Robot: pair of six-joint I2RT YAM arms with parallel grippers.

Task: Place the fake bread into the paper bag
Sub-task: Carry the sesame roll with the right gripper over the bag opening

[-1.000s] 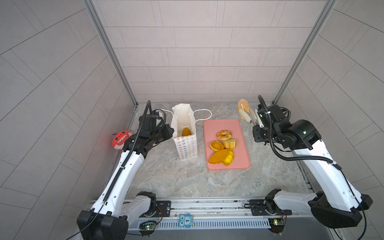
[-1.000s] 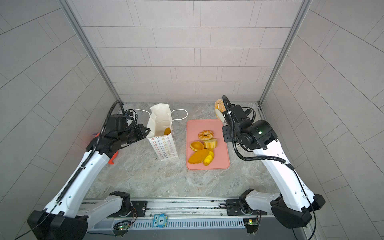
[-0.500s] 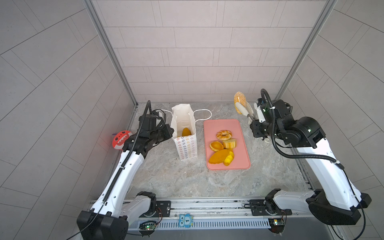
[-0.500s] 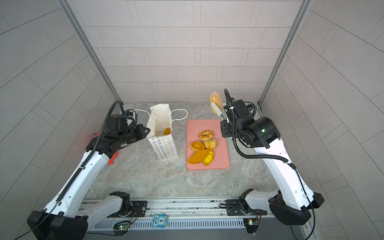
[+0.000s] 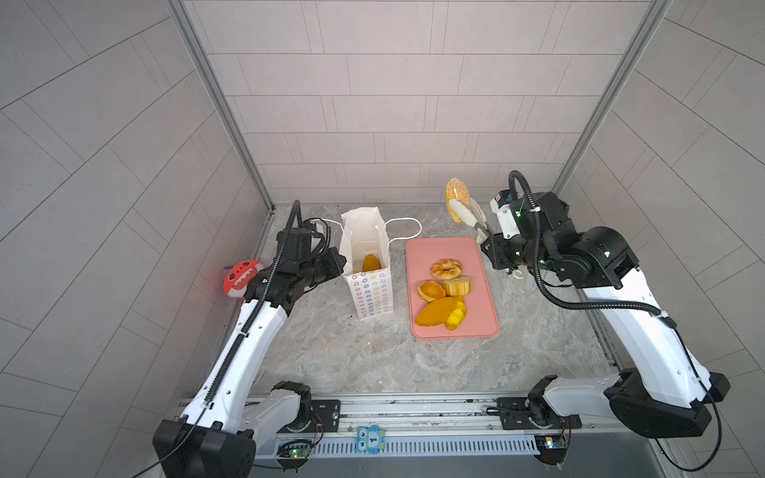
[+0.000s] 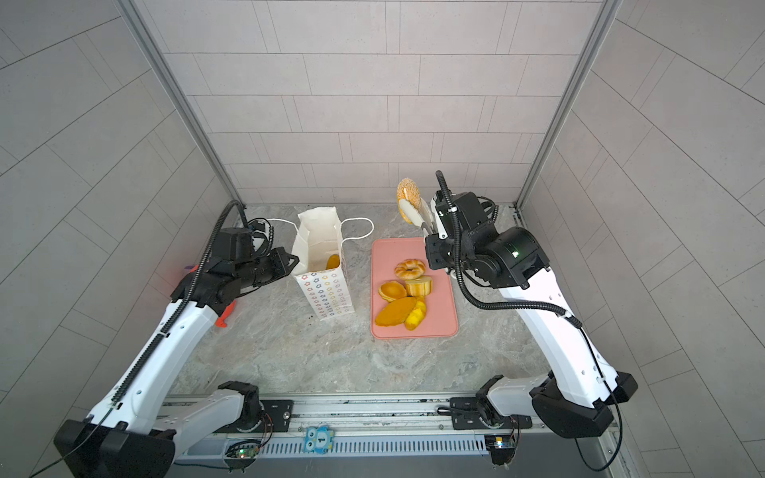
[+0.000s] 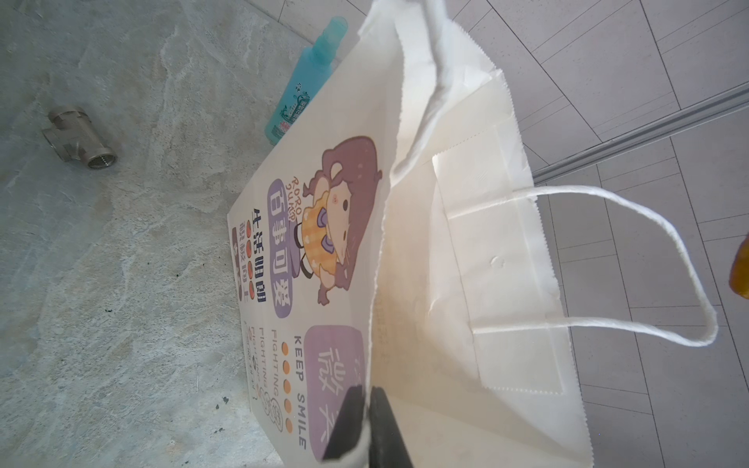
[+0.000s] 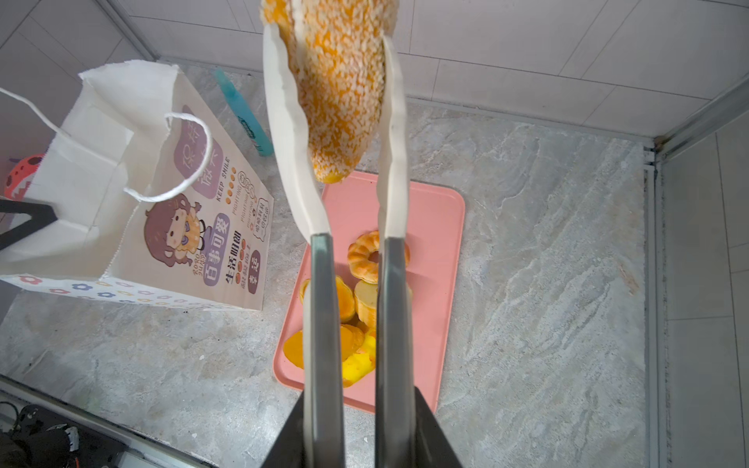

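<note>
Right gripper [image 5: 489,243] clenched on tongs [image 8: 391,182] clamping seeded bun [image 8: 344,81], aloft near surface's [image 5: 372,364] far edge; left gripper [image 7: 367,425] pinching paper bag [image 5: 372,289] rim.

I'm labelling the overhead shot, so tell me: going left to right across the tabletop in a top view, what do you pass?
Red toy → left pincer, shut on the bag's rim → paper bag → pink tray.

The right hand [image 5: 487,243] grips tongs [image 5: 470,216] pinching the seeded bun [image 5: 456,191], raised right of the paper bag [image 5: 372,294].
</note>
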